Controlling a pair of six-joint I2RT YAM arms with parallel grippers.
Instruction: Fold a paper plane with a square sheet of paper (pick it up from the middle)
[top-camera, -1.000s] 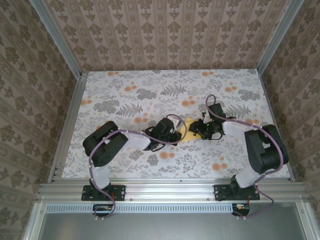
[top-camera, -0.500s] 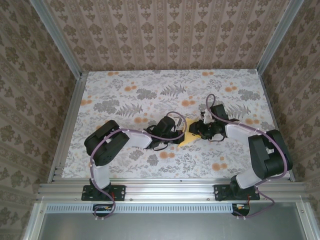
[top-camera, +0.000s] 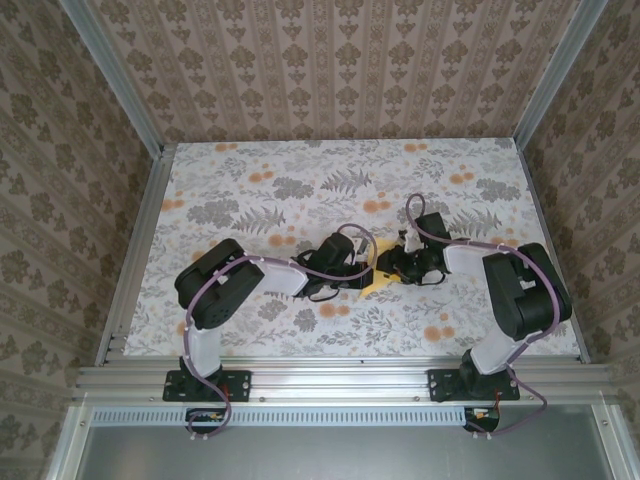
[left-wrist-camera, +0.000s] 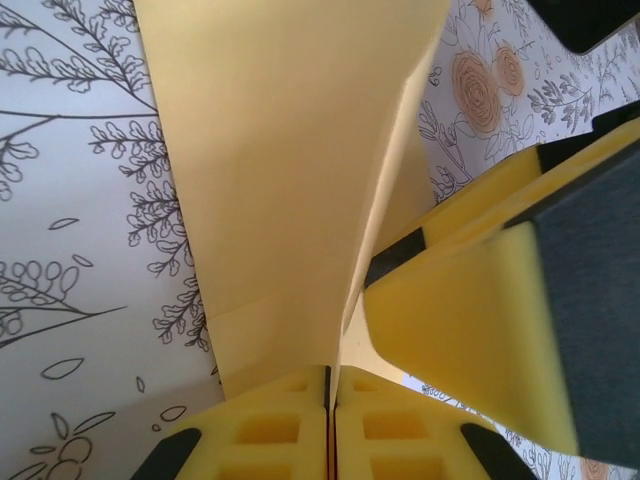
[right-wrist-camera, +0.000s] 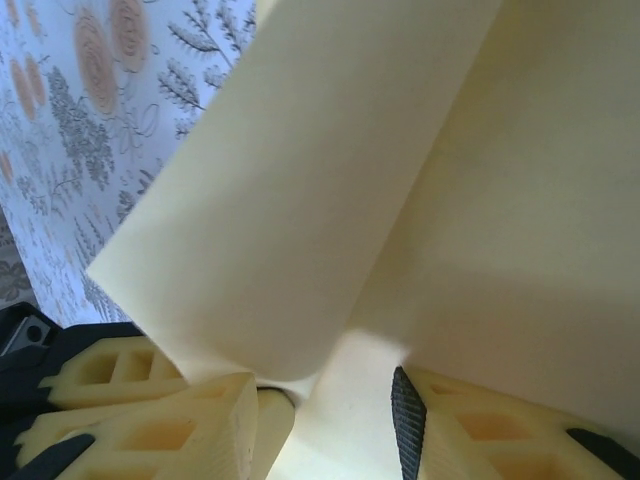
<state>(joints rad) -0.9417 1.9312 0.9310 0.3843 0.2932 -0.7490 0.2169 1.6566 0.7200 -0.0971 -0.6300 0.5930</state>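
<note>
Though creased, yellow paper (left-wrist-camera: 290, 170) sits pinched inside the left gripper (left-wrist-camera: 328, 388).

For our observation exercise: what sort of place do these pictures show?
Likely a home-styled robot test cell: silver aluminium frame, beige damask wallpaper walls, and a floral-print tabletop with two black robot arms at its edge.

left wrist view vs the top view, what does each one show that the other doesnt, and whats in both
Left wrist view: the left gripper shut on the paper's near edge, and a crease running up the sheet.

Top view: the left arm and right arm whole, the full floral table, and the patterned walls.

Both: the yellow paper between the two grippers, with the right gripper close beside it.
</note>
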